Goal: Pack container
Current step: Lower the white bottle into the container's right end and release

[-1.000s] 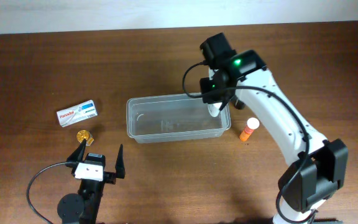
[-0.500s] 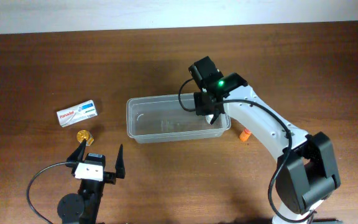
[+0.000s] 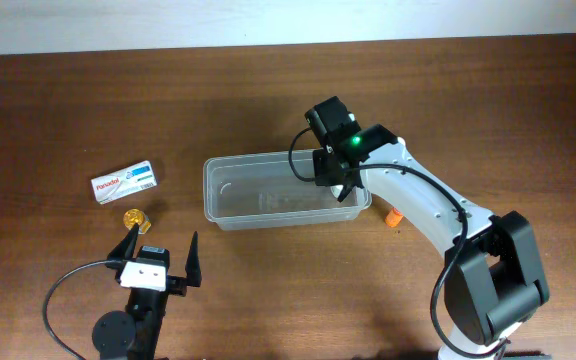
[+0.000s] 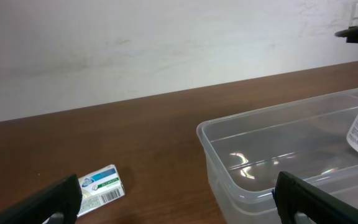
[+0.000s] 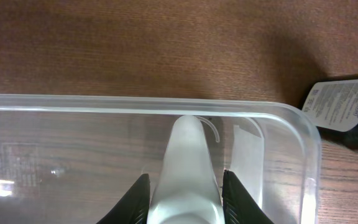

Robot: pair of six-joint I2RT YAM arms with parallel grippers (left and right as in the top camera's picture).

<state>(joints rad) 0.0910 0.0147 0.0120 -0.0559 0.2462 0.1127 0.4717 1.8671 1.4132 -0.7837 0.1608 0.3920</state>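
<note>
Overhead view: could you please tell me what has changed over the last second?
The right end effector, gripping the white bottle, carried it down into the right end of the container; its arm now hides most of the orange tube. The left end effector, medicine box and gold coin stayed put.

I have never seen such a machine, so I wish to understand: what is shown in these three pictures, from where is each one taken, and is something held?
These are two robot arms at a wooden table. One picture looks down from above; the other two come from a small camera on each wrist. On the table lie a clear container, a medicine box, a small gold thing and an orange thing half hidden by the arm. The right arm's fingers hold a white bottle inside the container. The left arm's fingers are spread open and empty.
</note>
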